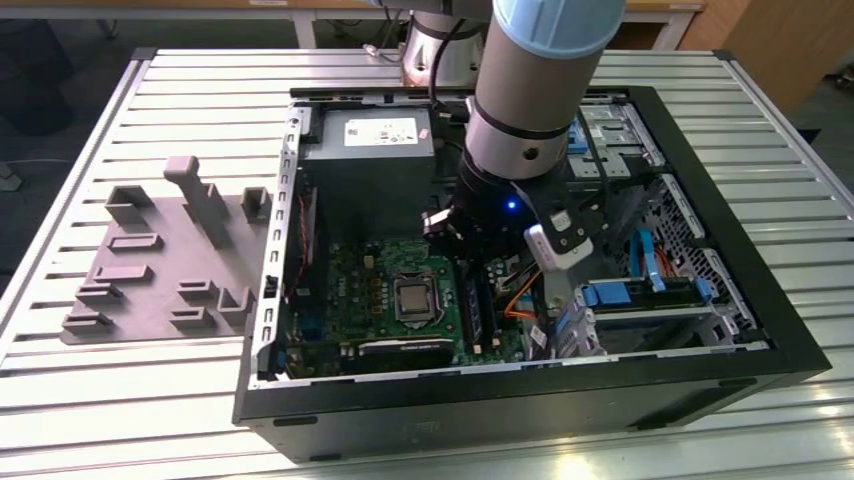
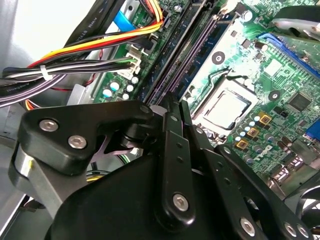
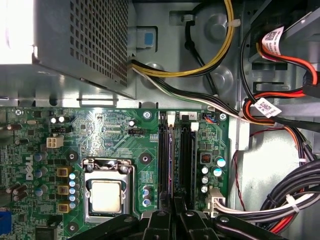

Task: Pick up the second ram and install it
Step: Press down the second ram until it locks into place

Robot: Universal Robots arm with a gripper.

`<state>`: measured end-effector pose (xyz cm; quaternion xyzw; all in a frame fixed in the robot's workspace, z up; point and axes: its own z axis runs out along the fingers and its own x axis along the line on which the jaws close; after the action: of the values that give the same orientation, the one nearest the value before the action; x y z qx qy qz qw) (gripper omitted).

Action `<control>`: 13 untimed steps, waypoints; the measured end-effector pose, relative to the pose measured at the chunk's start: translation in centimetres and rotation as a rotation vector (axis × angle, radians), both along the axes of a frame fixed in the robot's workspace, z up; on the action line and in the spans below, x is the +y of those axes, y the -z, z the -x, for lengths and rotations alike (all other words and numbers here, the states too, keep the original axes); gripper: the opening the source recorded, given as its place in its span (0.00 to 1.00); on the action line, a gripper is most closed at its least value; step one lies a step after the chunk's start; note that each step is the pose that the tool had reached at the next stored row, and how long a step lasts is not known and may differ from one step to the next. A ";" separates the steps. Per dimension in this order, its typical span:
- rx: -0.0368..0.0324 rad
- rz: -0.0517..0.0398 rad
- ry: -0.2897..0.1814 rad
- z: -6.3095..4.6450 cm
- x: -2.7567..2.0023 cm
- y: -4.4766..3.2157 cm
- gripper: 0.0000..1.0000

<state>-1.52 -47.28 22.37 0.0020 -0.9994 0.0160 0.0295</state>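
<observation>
Exterior view, left to right: grey moulded tray [image 1: 160, 260] sits at the left of the slatted table [image 1: 80, 400], its raised blocks bare, no stick visible on it. Centre: the open PC case [image 1: 534, 400] lies on its side so the motherboard [image 1: 387, 285] faces up for top-down access. The arm [image 1: 541, 80] comes down from the top centre into the case, gripper [image 1: 467, 235] low over the slot area right of the CPU socket [image 1: 416, 298]. Drive bays with blue cables fill the right.

First wrist view: CPU socket [image 3: 106, 192] lower left, long black slots [image 3: 176, 165] centre, cable bundle [image 3: 280, 200] at the right. The second ram [image 3: 171, 165] stands edge-on in line with a slot, running up from the fingertips [image 3: 170, 207] at bottom centre.

Second wrist view: fingers [image 2: 172, 125] look pressed together on the stick's end, pinching it; the second ram [image 2: 187, 57] stretches toward upper centre along the slots. Likely seating in progress; fully latched or not, can't tell.
</observation>
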 end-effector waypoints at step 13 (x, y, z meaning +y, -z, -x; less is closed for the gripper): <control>0.0008 -0.0005 0.000 0.0 -0.03 0.23 0.14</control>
<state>-1.54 -47.31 22.15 0.0019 -0.9994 0.0158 0.0299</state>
